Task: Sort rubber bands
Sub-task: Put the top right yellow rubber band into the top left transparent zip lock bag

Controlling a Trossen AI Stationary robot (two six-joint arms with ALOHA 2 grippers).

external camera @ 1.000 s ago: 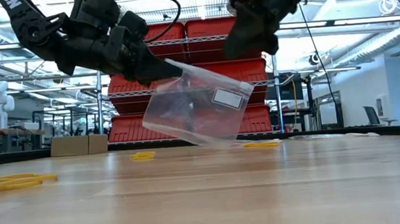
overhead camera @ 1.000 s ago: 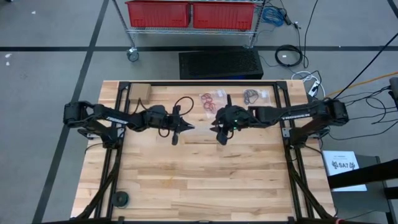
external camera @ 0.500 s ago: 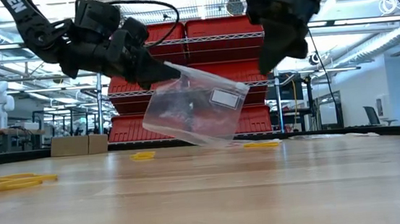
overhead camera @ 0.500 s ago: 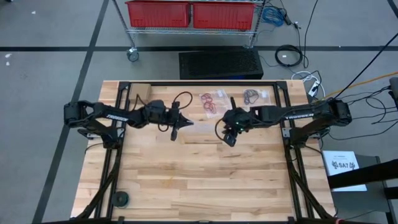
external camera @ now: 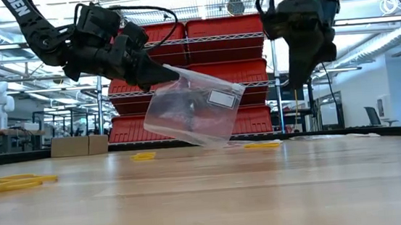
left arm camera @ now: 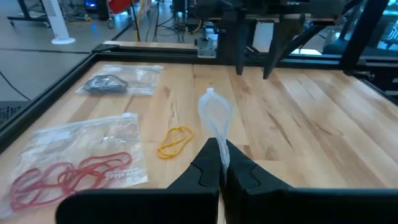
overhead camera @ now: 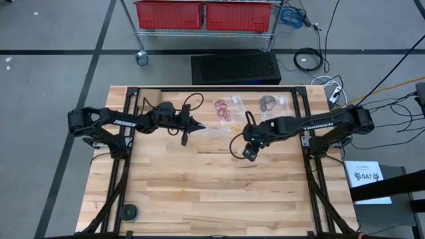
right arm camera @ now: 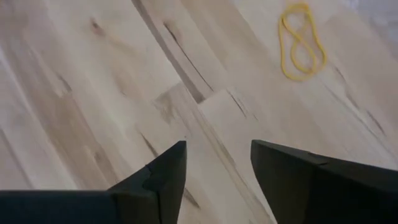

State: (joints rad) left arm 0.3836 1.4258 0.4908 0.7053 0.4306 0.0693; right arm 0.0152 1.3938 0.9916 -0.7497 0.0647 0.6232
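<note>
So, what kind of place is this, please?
Probably a robotics lab or workshop. A wheeled wire rack holds red bins, loose cables lie on the grey floor, and the wooden table carries two robot arms.

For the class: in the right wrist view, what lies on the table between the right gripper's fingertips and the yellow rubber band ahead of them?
Nothing: in the right wrist view only bare table lies between the open right gripper and the yellow band.
</note>
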